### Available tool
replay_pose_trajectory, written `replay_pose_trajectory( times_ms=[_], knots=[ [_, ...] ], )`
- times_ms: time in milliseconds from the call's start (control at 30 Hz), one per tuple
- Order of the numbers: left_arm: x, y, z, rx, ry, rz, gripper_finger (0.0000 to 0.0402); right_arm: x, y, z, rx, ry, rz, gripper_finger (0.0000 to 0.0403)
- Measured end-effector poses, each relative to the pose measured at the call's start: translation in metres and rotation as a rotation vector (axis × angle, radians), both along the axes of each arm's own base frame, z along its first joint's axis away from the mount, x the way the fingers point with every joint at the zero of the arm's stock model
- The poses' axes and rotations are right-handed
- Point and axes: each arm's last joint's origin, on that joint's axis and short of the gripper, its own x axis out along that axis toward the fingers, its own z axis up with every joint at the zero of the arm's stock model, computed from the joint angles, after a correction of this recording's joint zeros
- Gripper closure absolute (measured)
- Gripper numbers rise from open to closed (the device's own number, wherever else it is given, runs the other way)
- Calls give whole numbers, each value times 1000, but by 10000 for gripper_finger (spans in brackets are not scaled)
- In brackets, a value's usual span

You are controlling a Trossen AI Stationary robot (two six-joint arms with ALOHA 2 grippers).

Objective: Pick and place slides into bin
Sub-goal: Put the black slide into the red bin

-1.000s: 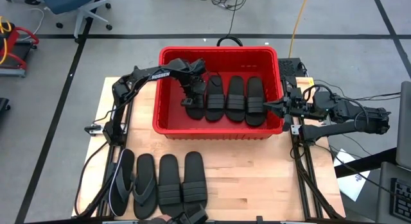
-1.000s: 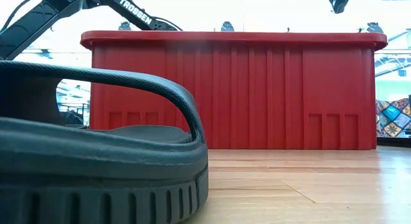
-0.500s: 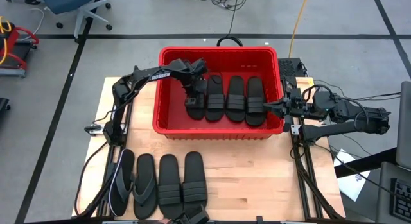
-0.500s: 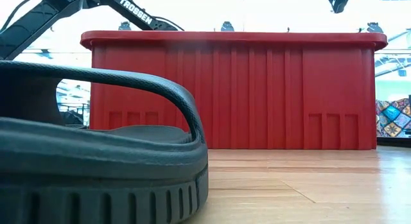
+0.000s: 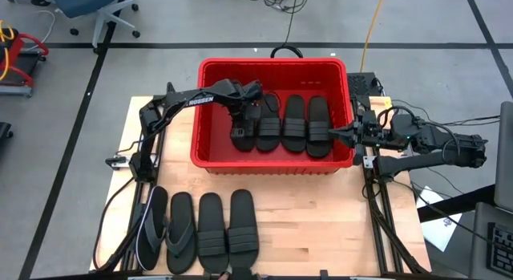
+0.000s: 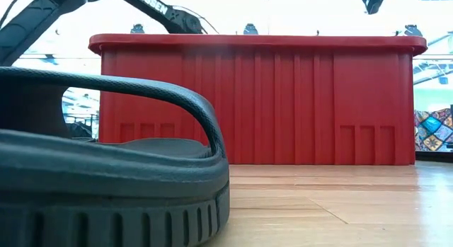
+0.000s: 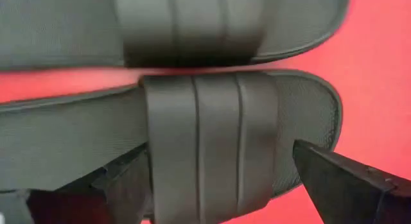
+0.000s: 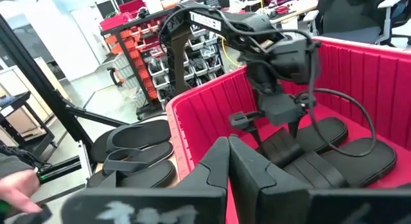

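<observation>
The red bin (image 5: pixel 272 65) stands at the table's far middle, with several black slides lying side by side on its floor. My left gripper (image 7: pixel 218 166) hangs open inside the bin just above the leftmost slide (image 5: pixel 239 138). Its fingers stand on either side of that slide's ribbed strap (image 7: pixel 205 140). My right gripper (image 5: pixel 337 134) is shut and waits at the bin's right wall. Several more slides (image 5: pixel 211 232) lie in a row on the table's near left; one of them (image 6: pixel 106 169) fills the low view.
Three slides (image 5: pixel 294 123) take up the bin floor to the right of the leftmost one; bare red floor shows along the bin's left wall. The bin's near wall (image 6: pixel 255 98) rises between the near slides and the bin floor. Bare wood lies at the table's near right.
My left gripper has opened and let go of the slide it held inside the bin, and it has moved a little up and toward the near edge. The slide now lies flat on the bin floor at the left end of the row.
</observation>
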Motion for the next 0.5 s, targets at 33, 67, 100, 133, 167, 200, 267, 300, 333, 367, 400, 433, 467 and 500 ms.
replay_pose_trajectory(
  times_ms=[33, 67, 100, 133, 167, 200, 267, 300, 333, 367, 400, 433, 467, 500],
  knots=[
    [0, -4, 5, 14, -3, -17, 44, 0, 0, 0, -4, 1, 1, 403],
    [0, -8, 10, 32, -9, -33, 45, 0, 0, 0, -6, 1, 1, 403],
    [0, -11, 16, 57, -17, -41, 46, 0, 0, 0, -6, 1, 1, 403],
    [0, -13, 21, 81, -30, -46, 49, 0, 0, 0, -10, 3, 1, 403],
    [-1, -15, 28, 99, -51, -48, 51, 0, 0, 0, -13, 3, 2, 403],
    [-2, -17, 35, 113, -72, -48, 54, 0, 0, 0, -13, 4, 2, 403],
    [-6, -18, 49, 150, -110, -28, 60, 0, 0, 0, -16, 5, 3, 403],
    [-8, -18, 57, 182, -130, -4, 63, 0, 0, 0, -16, 5, 3, 403],
    [-11, -19, 65, 214, -144, 25, 66, 0, 0, 0, -16, 5, 3, 403],
    [-15, -20, 74, 241, -156, 56, 70, 0, 0, 0, -16, 5, 3, 403],
    [-19, -21, 82, 265, -168, 86, 75, 0, 0, 0, -16, 5, 3, 403],
    [-25, -23, 92, 284, -187, 113, 83, 0, 0, 0, -16, 5, 3, 403],
    [-31, -25, 103, 296, -213, 142, 94, 0, 0, 0, -16, 5, 3, 403],
    [-38, -29, 115, 308, -243, 173, 107, 0, 0, 0, -16, 5, 3, 403]
  ],
)
